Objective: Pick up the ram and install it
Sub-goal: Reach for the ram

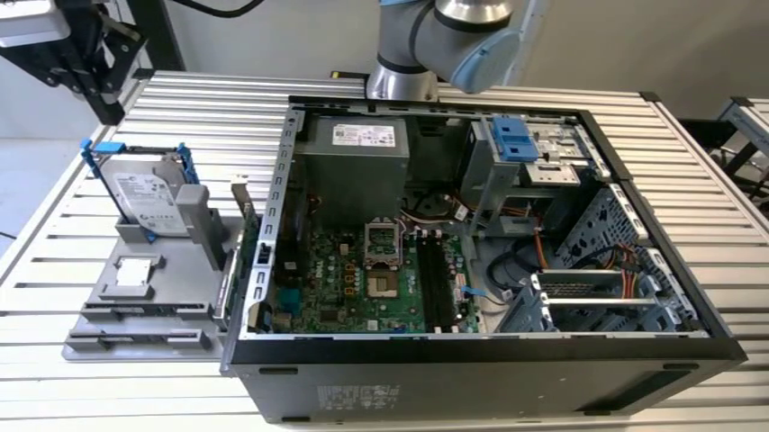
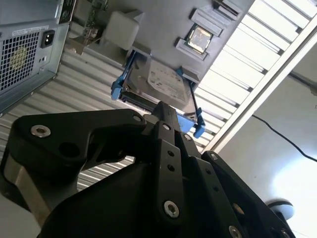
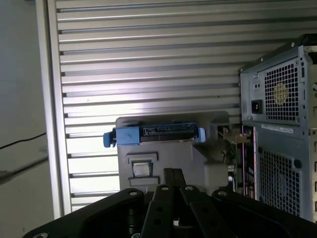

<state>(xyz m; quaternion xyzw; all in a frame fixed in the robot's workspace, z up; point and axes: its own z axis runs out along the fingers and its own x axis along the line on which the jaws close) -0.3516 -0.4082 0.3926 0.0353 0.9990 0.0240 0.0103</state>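
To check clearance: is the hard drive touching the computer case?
Apart. The exterior view shows grey holder between the hard drive and the computer case.

Open computer case (image 1: pixel 481 382), hard drive (image 1: pixel 147 200)

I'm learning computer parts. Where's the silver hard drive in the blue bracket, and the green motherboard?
silver hard drive in blue bracket (image 1: pixel 147 198): exterior view, its labelled face.
green motherboard (image 1: pixel 337 292): exterior view, middle of the board.

desk (image 1: pixel 697 180): ribbed alu slats, brushed, semi-matt | PC case (image 1: pixel 481 387): grey sheet metal, perforated, matt | hard drive (image 1: pixel 147 200): silver metal, paper label, blue plastic bracket (image 1: pixel 103 146) | holder (image 1: pixel 132 310): grey matt plastic | motherboard (image 1: pixel 324 288): green PCB, glossy | gripper (image 2: pixel 166 113): black, matt, shiny screw heads | arm joint (image 1: pixel 469 13): polished metal, pale-blue plastic cap (image 1: pixel 487 63)
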